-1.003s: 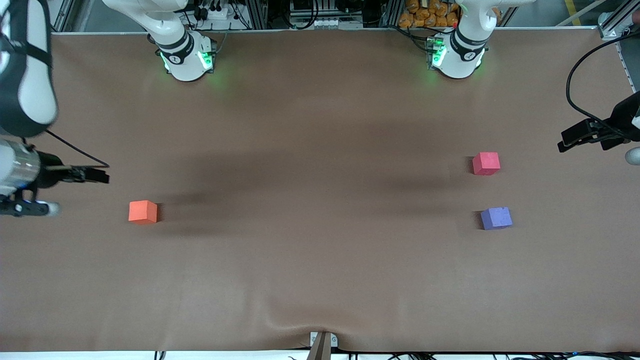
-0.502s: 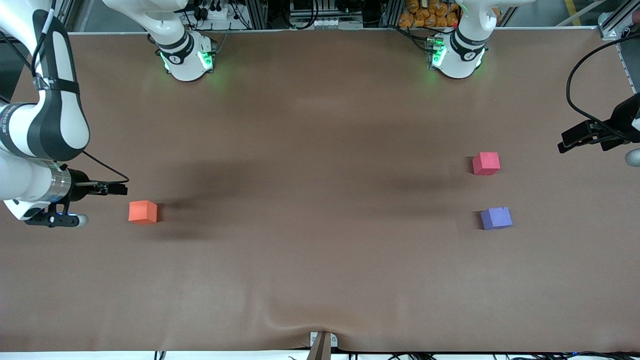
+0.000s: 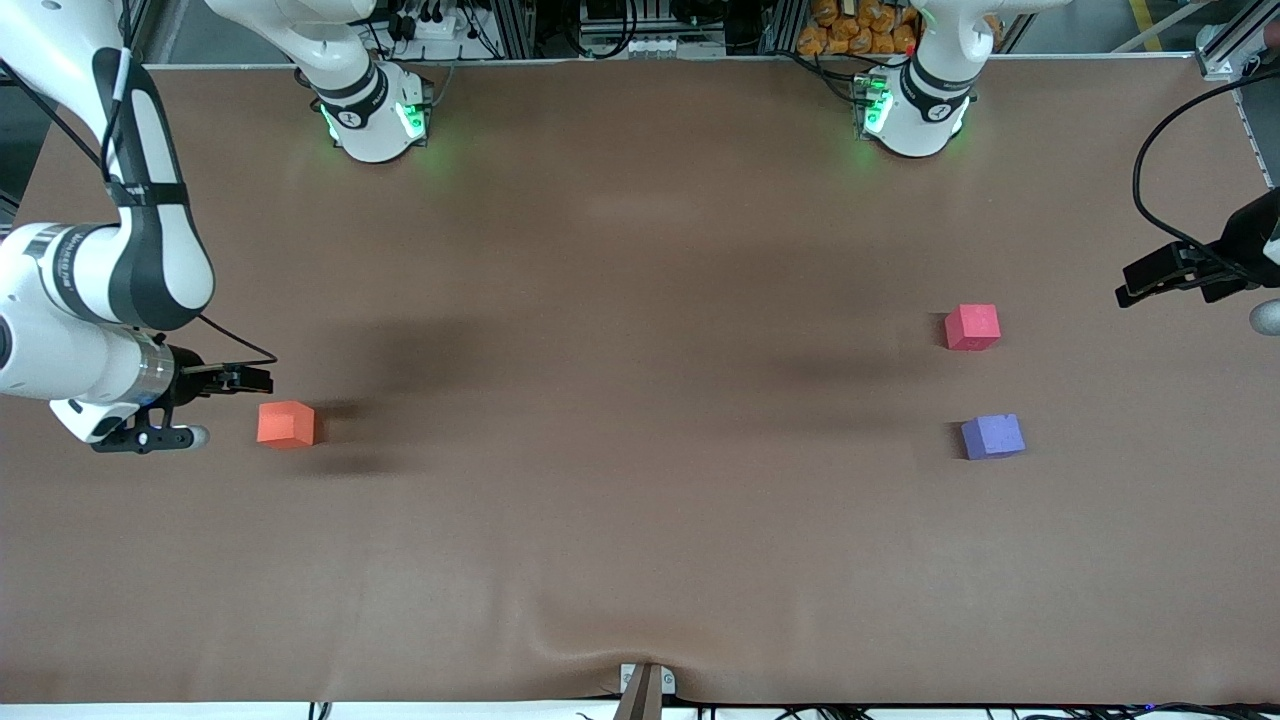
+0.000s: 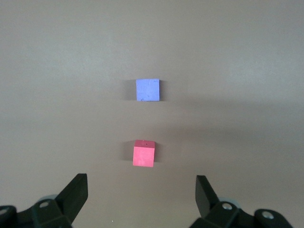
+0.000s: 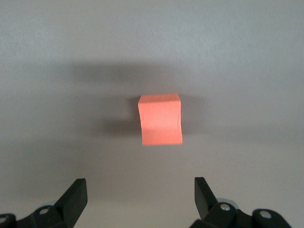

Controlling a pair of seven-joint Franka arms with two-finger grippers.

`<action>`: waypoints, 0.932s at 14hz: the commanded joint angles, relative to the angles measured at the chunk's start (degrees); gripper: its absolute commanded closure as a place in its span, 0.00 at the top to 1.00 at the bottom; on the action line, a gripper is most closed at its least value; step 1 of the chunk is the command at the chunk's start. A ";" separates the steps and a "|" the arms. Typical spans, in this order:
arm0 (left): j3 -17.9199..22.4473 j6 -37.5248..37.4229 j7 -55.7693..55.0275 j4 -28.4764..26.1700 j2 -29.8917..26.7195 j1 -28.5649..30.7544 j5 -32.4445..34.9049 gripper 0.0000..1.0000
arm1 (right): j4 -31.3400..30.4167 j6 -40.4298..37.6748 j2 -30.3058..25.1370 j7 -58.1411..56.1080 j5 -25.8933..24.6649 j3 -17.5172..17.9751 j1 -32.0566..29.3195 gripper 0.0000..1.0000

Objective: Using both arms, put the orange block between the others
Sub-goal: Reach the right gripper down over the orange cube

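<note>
Toward the right arm's end of the tabletop (image 3: 640, 560), the right pincer (image 3: 262, 379), spread and empty, has closed in on the orange block (image 3: 286, 424), so a grasp looks imminent; the left pincer (image 3: 1150, 275) waits, spread.

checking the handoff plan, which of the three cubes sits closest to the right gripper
The orange block, alone at the right arm's end of the table, just ahead of the open right gripper. The pinkish-red cube and blue-purple cube sit at the left arm's end.

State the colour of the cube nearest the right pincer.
Bright orange; the right wrist view shows it best.
</note>
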 commanded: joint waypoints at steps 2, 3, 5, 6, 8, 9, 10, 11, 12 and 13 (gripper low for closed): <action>-0.17 -1.10 0.78 1.05 0.28 0.39 -0.25 1.00 | -2.60 9.62 3.53 -9.12 0.89 0.58 -1.21 1.00; -0.17 -1.10 0.78 1.05 0.37 0.39 -0.25 1.00 | -2.60 10.25 4.32 -9.12 0.89 0.58 -1.22 1.00; -0.17 -1.10 0.78 1.05 0.37 0.39 -0.25 1.00 | -2.51 10.78 6.07 -9.03 0.97 0.58 -1.83 1.00; -0.17 -1.10 0.78 1.05 0.29 0.39 -0.25 1.00 | -2.51 11.74 7.04 -8.95 2.28 0.67 -2.61 1.00; -0.17 -1.10 0.78 1.05 0.28 0.39 -0.25 1.00 | -2.60 13.67 8.89 -8.95 6.76 0.58 -2.80 1.00; -0.17 -1.10 0.78 1.05 0.37 0.39 -0.25 1.00 | -2.69 14.38 9.07 -8.95 6.86 0.58 -2.71 1.00; -0.17 -1.10 0.78 0.97 0.29 0.39 -0.25 1.00 | -2.69 14.47 9.16 -8.86 6.86 0.49 -2.54 1.00; -0.17 -1.10 0.87 0.96 0.37 0.47 -0.25 1.00 | -2.78 15.08 9.25 -8.77 6.86 0.49 -2.27 1.00; -0.17 -1.10 0.87 1.05 0.37 0.48 -0.25 1.00 | -2.78 15.70 9.94 -8.68 6.77 0.41 -2.10 1.00; -0.17 -1.10 0.79 1.05 0.37 0.39 -0.25 1.00 | -2.78 16.22 10.30 -8.77 6.69 0.40 -2.10 1.00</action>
